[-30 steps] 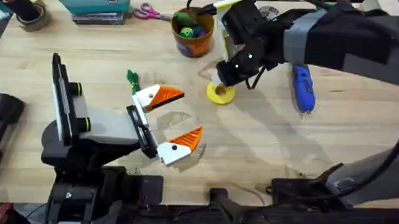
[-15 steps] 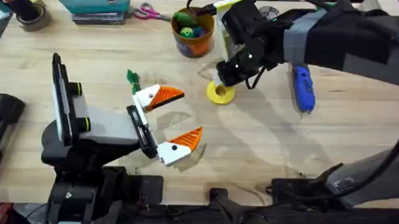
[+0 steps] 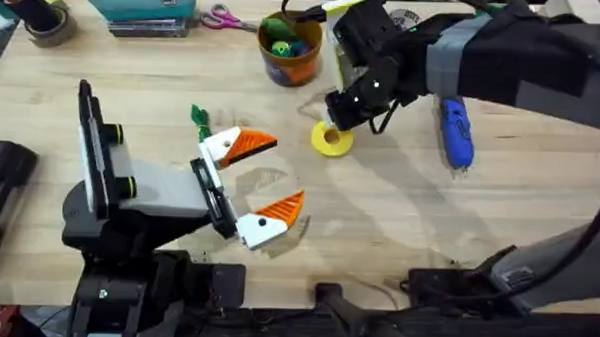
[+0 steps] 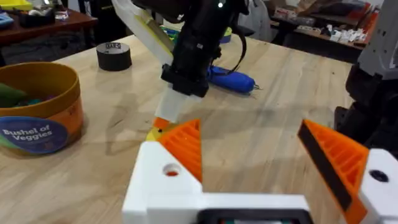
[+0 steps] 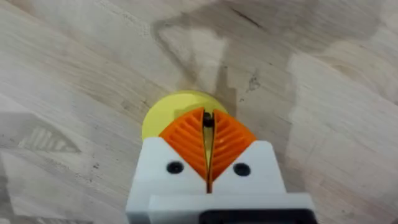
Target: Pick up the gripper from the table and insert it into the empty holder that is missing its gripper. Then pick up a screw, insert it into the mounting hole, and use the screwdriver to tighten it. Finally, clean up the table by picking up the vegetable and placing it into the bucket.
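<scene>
nothing has visibly shifted since the earlier overhead frames. the right gripper (image 5: 208,146) hangs directly over the small round yellow plastic disc (image 3: 330,141), its orange ribbed pads (image 5: 186,140) pressed together on a tiny thin dark screw (image 5: 208,122). the blue pen-shaped screwdriver (image 3: 455,133) lies just beside that gripper. the left gripper (image 3: 263,177) rests spread wide, with the slim green toy vegetable (image 3: 198,116) near it. the round orange-brown bucket (image 3: 289,46) stands beyond the right gripper.

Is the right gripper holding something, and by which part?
The right gripper pinches a tiny dark screw between its orange pads, above the yellow disc; which part cannot be told.
</scene>
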{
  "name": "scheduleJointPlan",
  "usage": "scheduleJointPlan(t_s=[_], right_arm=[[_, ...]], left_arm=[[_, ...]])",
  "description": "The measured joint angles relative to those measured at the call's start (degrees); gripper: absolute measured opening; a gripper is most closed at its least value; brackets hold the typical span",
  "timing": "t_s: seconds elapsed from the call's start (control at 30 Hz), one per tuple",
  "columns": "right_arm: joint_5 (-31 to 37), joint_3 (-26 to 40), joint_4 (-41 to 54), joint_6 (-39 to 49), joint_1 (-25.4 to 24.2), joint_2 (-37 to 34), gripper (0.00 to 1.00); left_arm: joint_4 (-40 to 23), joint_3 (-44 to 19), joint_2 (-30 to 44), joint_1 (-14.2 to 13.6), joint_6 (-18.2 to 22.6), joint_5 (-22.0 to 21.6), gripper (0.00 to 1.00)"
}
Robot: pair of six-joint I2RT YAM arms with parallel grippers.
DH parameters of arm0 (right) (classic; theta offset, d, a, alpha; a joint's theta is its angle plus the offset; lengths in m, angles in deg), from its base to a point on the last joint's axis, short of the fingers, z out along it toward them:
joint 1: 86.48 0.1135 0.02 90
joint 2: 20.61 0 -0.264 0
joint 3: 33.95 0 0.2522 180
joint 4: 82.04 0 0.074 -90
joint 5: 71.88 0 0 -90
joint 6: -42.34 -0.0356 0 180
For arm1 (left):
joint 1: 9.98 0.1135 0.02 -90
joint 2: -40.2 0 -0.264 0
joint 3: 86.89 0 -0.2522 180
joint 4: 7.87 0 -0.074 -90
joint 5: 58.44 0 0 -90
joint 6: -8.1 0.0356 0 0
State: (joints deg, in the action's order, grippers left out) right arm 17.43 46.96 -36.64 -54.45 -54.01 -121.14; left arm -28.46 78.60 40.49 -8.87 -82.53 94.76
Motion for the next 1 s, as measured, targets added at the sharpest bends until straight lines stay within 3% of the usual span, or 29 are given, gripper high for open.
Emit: scheduleJointPlan(t_s=[0.2,0.33,1.0], right_arm=[[0.0,0.68,0.54,0.0,0.0,-0.16,0.006],[0.28,4.78,4.67,0.0,0.0,-1.29,0.006],[2.84,41.1,34.98,5.18,0.0,-1.53,0.006]], left_arm=[[0.01,0.0,0.0,0.0,0.0,0.0,0.944],[0.0,0.0,0.02,0.0,0.0,0.0,0.942],[0.0,0.0,0.0,0.0,0.02,0.0,0.942]])
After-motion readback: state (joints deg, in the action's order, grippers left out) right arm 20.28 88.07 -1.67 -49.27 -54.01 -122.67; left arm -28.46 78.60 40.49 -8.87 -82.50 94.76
